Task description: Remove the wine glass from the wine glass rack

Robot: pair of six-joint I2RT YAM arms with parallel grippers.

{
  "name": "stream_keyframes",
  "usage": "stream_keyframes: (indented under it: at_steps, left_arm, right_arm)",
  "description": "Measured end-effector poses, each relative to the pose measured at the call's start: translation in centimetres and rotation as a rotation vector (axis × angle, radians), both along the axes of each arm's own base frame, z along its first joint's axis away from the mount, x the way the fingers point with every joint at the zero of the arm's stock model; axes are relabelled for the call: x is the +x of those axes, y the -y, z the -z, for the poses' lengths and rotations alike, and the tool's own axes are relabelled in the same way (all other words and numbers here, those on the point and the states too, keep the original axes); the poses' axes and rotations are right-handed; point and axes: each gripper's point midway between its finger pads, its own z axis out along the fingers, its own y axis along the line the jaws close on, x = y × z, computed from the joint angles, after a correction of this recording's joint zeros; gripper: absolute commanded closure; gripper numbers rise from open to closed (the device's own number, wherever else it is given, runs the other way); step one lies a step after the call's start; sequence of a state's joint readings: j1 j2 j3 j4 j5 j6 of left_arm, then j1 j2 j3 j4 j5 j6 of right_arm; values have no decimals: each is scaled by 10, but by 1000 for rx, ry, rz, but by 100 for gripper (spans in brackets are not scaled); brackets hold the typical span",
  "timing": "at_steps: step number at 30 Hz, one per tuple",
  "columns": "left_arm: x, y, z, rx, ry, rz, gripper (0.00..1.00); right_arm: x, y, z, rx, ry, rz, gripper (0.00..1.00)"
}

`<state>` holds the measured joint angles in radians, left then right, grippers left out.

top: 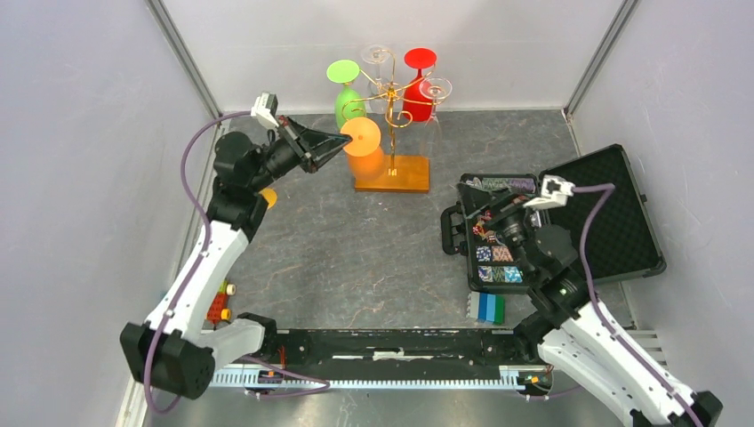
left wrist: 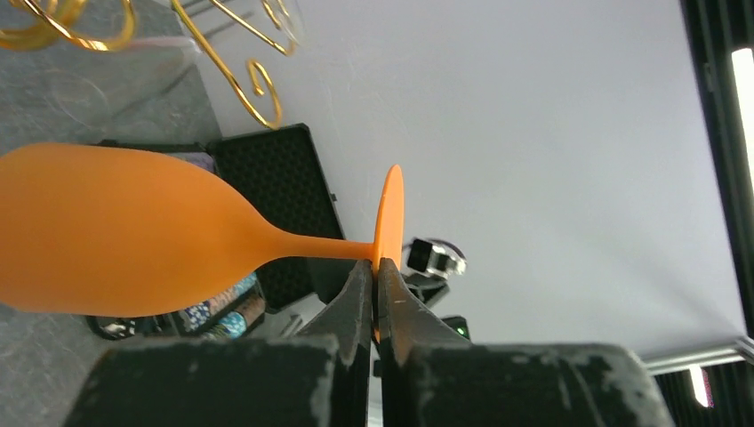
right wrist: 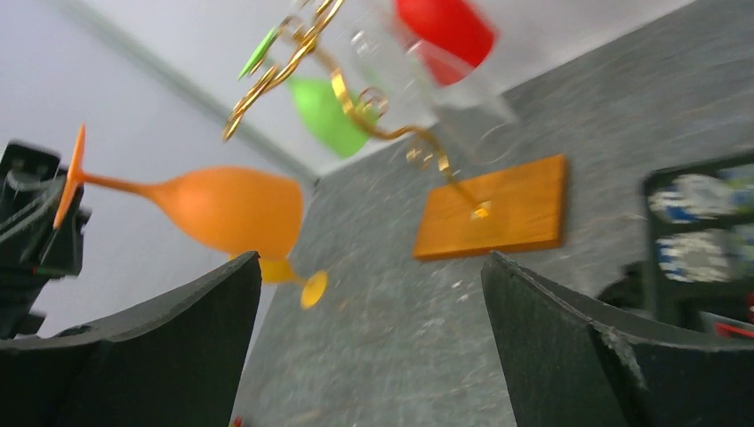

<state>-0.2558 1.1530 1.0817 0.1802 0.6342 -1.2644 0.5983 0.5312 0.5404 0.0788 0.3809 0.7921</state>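
We hold the orange wine glass [top: 364, 151] foot-up just left of the wine glass rack [top: 392, 133], apparently clear of its scroll arms. The left gripper [left wrist: 375, 267] pinches the foot's rim to lift it away. The right gripper [right wrist: 371, 260], well right of the rack, gapes empty.

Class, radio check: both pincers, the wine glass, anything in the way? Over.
Left pincer shut on orange wine glass foot. Right pincer open, empty. Glass clear of gold rack. Other glasses hanging close by.

Beside rack [top: 392, 174], glass [top: 361, 137] left, case [top: 605, 213] right
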Motion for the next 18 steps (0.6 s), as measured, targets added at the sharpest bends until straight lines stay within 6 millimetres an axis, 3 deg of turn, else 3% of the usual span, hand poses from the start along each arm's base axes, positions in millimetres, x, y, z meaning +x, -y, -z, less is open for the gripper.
stream_keyframes:
  at_steps: [5,9,18]
  left_arm:
    - [-41,-9,-20,-104,-10,23,98]
    - [-69,-14,-46,-208,-10,52,98]
    - [-118,-24,-103,-425,21,127,98]
  right_arm:
    - [-2,-60,-11,38,79,-280,2]
    - [-14,-86,-24,127,163,-442,2]
    - [-56,-154,-76,294,337,-760,2]
